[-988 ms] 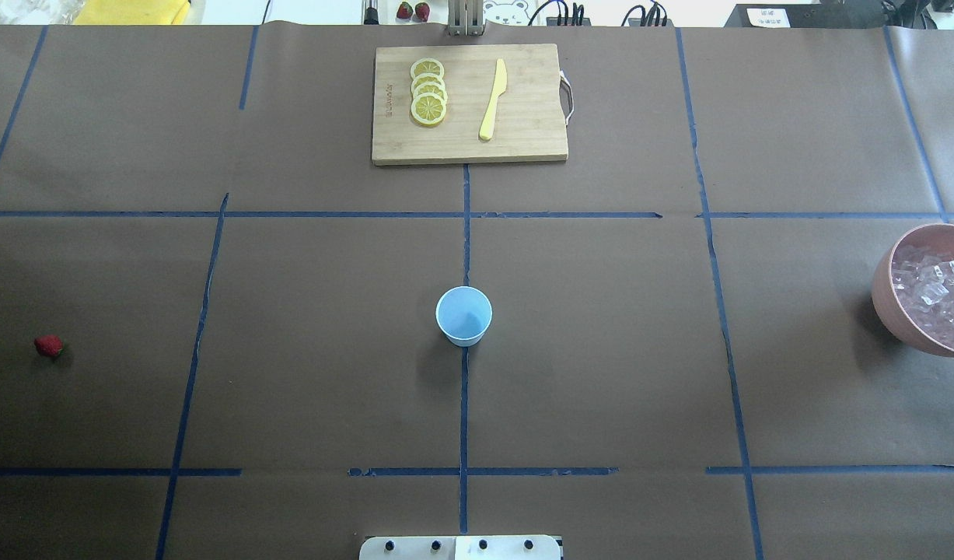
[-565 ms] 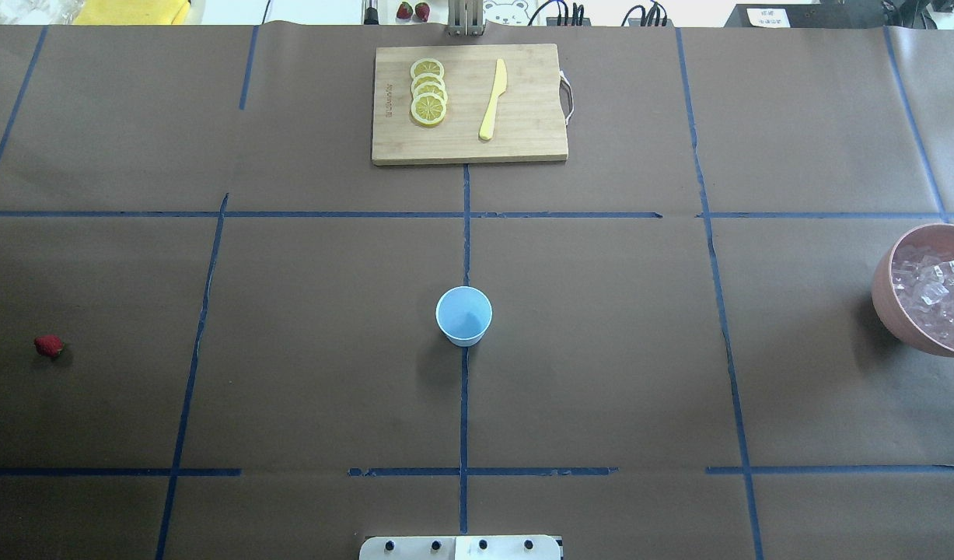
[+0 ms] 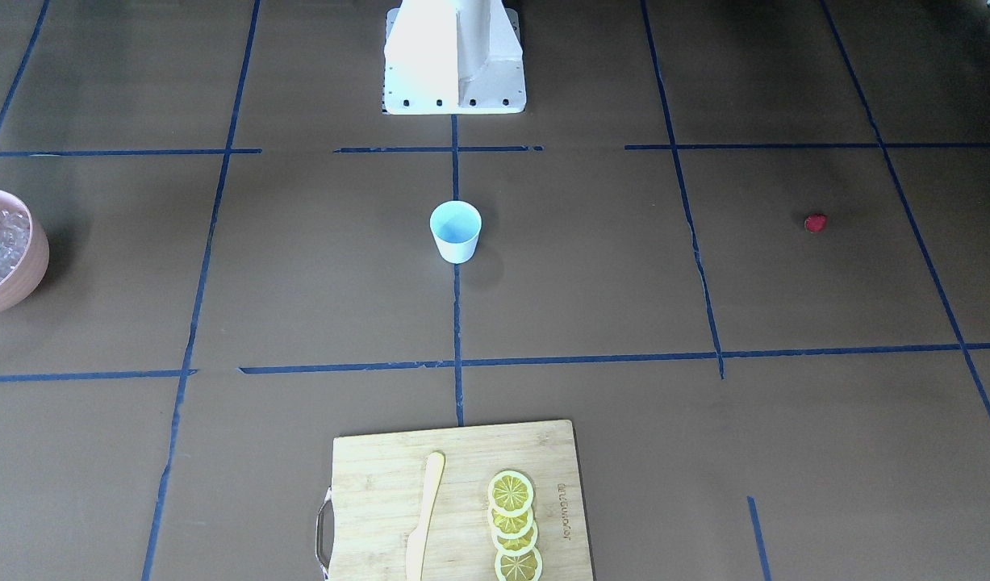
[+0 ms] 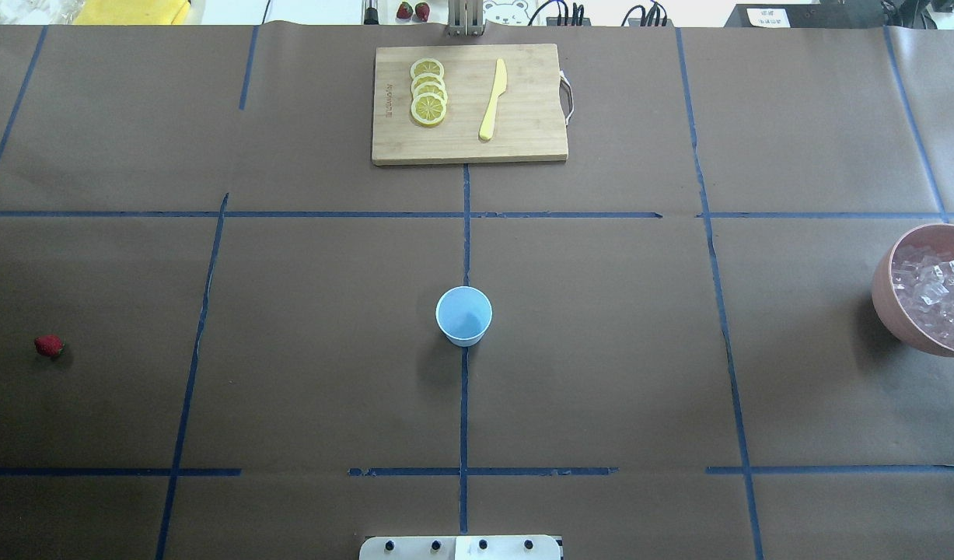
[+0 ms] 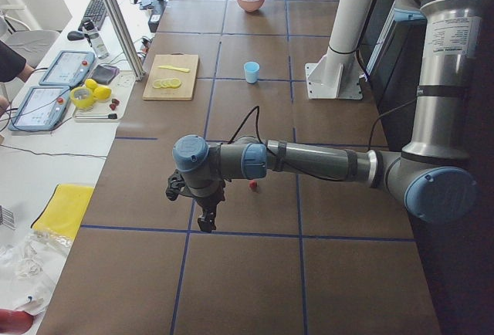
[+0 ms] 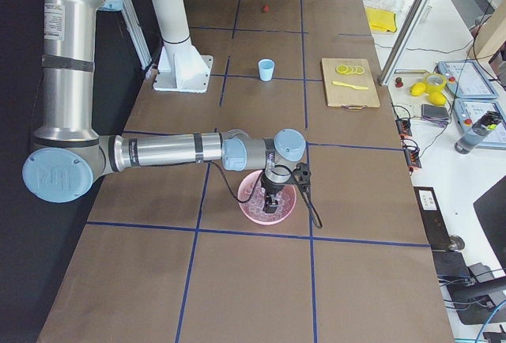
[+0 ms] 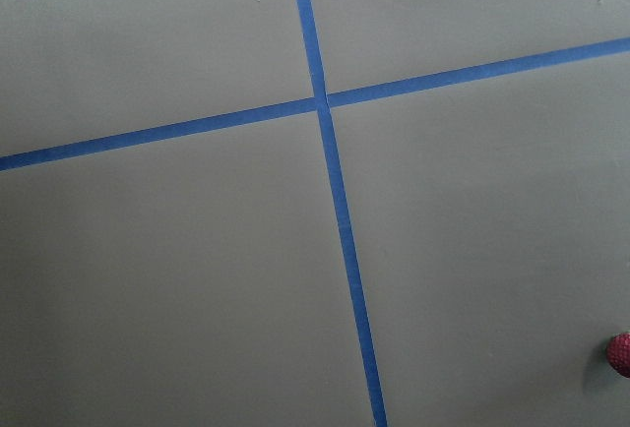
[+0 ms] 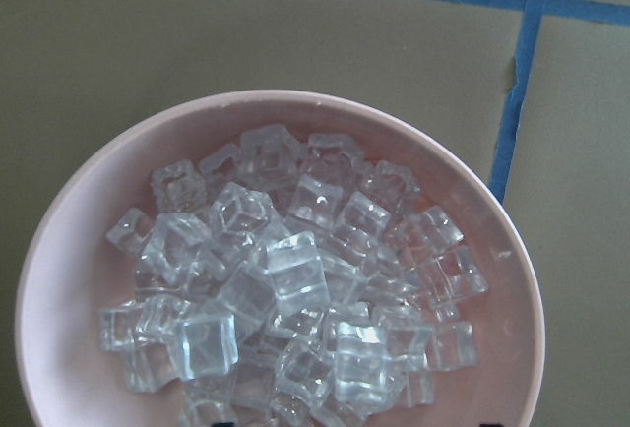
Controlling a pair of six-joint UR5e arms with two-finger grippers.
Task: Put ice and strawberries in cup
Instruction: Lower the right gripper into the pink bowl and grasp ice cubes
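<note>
The cup stands upright at the middle of the table, on a blue tape line. The strawberry lies well apart on the robot's left, near the left gripper, which hangs low over the table. The ice is heaped in the pink bowl far to the right (many loose cubes), with the right gripper just above it. I cannot tell how far either gripper is spread.

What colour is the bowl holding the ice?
Pale pink. The bowl shows best in the right wrist-mounted view, with the ice piled inside.
</note>
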